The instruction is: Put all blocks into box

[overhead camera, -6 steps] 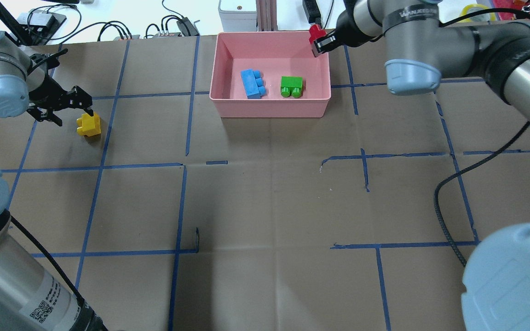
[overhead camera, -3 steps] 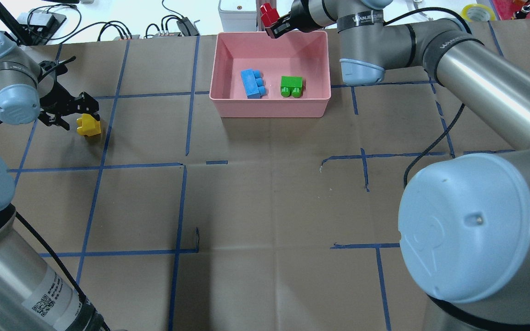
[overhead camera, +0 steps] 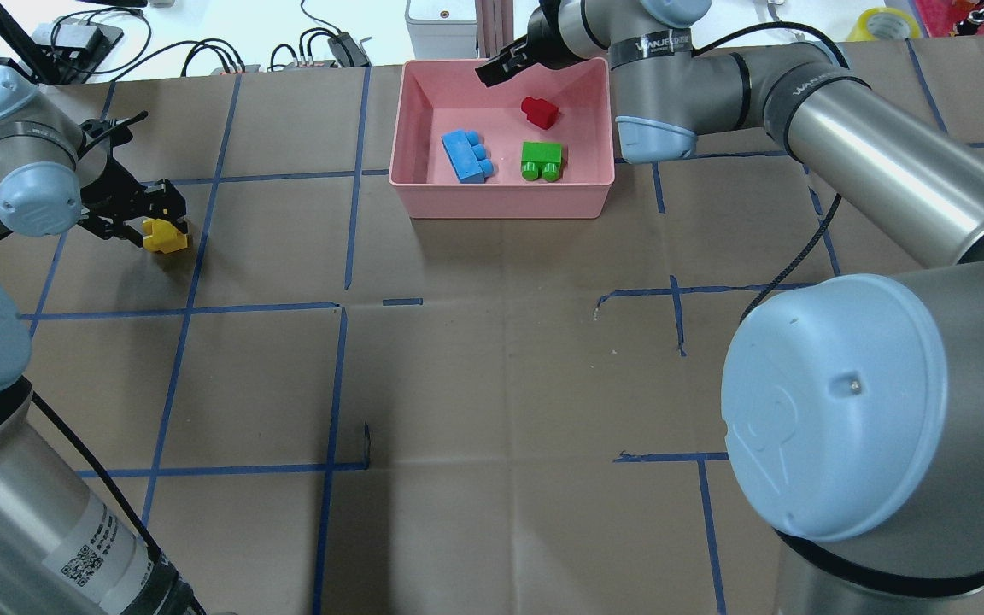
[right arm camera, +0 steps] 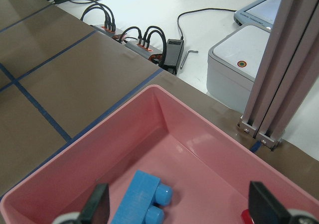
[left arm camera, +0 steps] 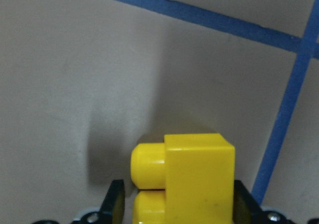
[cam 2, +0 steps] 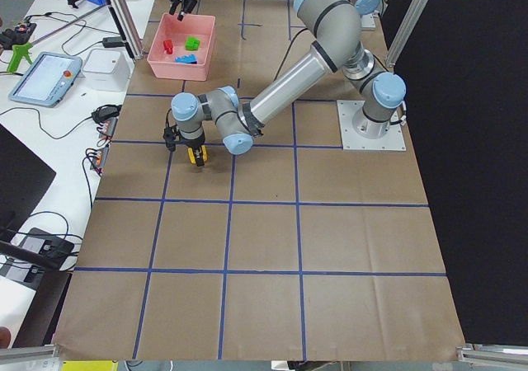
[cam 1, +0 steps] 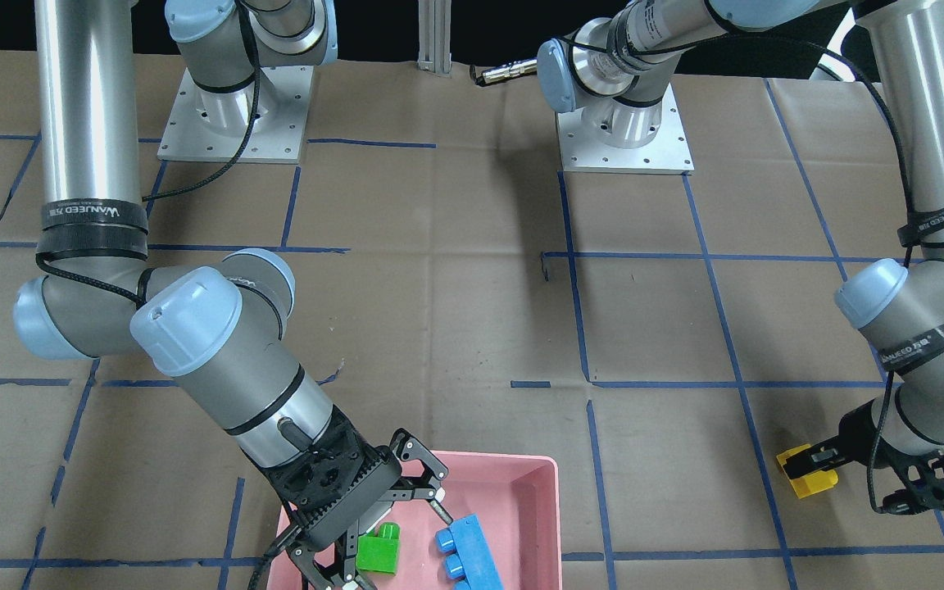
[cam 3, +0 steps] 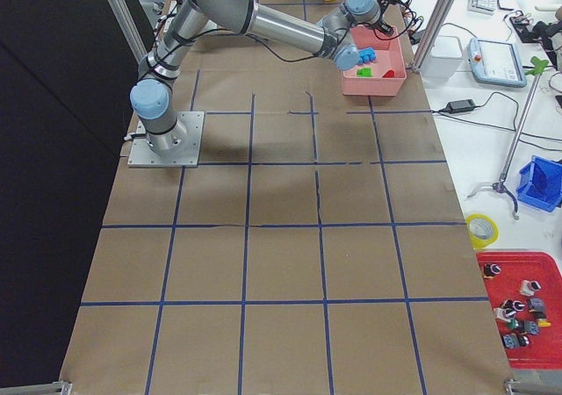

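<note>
The pink box (overhead camera: 500, 201) stands at the table's far middle. In it lie the blue brick (overhead camera: 466, 155), the green brick (overhead camera: 541, 161) and the red brick (overhead camera: 539, 112). My right gripper (overhead camera: 496, 68) hangs open and empty over the box's far rim; its wrist view shows the blue brick (right arm camera: 142, 199) below. The yellow brick (overhead camera: 167, 239) rests on the table at the far left. My left gripper (overhead camera: 155, 224) is down on it, fingers closing on both its sides, as the left wrist view shows the brick (left arm camera: 199, 174).
Cables and power supplies (overhead camera: 330, 47), a white device (overhead camera: 436, 26) and an aluminium post (overhead camera: 492, 21) lie just past the box's far edge. Blue tape lines (overhead camera: 338, 384) grid the brown table cover. My right arm's elbow (overhead camera: 834, 401) looms at the near right.
The right gripper moved left over the box, opened and dropped the red brick into it. The left gripper came down and began closing around the yellow brick.
</note>
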Tool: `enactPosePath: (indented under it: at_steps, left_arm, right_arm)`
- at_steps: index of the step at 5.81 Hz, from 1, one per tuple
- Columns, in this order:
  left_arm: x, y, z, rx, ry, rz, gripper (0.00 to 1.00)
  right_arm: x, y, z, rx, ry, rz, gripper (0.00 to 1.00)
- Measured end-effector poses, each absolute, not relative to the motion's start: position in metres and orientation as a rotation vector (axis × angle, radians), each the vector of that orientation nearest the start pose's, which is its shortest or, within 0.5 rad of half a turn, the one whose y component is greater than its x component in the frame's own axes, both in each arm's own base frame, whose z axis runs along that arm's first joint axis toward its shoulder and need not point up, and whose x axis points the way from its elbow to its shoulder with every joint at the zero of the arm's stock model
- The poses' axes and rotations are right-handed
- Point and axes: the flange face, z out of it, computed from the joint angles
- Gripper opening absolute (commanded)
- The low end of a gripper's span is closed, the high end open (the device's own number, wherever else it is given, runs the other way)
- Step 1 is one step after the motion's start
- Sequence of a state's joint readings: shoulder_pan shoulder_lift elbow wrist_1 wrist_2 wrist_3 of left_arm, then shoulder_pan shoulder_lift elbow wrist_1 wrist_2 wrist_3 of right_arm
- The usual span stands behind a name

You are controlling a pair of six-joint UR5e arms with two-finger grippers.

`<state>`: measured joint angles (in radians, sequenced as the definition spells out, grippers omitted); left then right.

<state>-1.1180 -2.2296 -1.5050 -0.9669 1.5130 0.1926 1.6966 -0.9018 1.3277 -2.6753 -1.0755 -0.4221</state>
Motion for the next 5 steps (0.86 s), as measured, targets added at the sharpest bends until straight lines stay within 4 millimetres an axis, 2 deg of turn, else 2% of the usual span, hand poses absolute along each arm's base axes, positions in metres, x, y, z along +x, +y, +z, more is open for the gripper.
enactPosePath:
  at_steps: [1, 2, 3, 4, 5]
  left_arm:
    - [0.177, -0.68, 0.194, -0.39, 3.16, -0.072, 0.08]
    - [0.18, -0.682, 0.226, -0.319, 3.157, -0.1, 0.08]
    - [0.179, -0.68, 0.28, -0.233, 3.165, -0.092, 0.06]
    - [0.175, -0.677, 0.344, -0.178, 3.182, -0.04, 0.05]
    - [0.163, -0.672, 0.404, -0.138, 3.203, 0.031, 0.05]
  right_arm:
    - [0.268, -0.723, 0.335, -0.906, 2.44, -0.966, 1.0]
    - [0.26, -0.715, 0.349, -0.877, 2.474, -0.867, 1.0]
    - [0.248, -0.698, 0.373, -0.836, 2.55, -0.728, 1.0]
    - [0.232, -0.674, 0.4, -0.806, 2.688, -0.592, 1.0]
    - [0.217, -0.642, 0.427, -0.787, 2.823, -0.446, 1.0]
